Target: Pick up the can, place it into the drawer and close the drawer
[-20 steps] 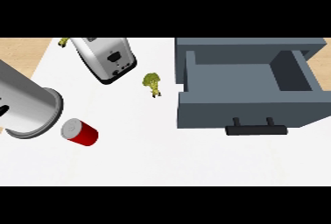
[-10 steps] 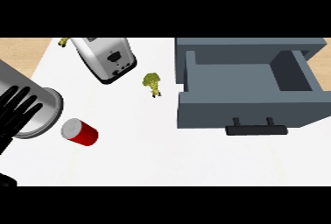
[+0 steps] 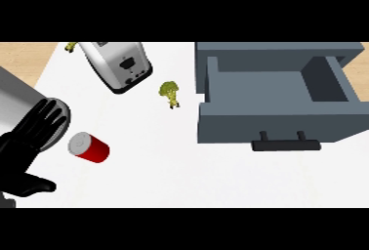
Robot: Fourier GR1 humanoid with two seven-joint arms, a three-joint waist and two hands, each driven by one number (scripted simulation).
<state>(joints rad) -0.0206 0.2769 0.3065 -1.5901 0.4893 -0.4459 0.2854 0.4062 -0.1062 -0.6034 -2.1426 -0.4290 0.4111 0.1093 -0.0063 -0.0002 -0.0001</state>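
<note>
White bench (image 3: 180, 171) fills the view. Left hand (image 3: 25, 146) has its fingers (image 3: 45, 122) spread apart, holding nothing, just left of the red can (image 3: 89, 146). To grab well, it should curl round the can's side. Far right of the can, the drawer (image 3: 277, 124) is open.

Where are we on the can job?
Done: nothing beyond the drawer standing open. In hand: the left hand, fingers straight, is beside the can, which lies on the counter ungrasped. Left: grasp, place the can in the drawer, close it.
</note>
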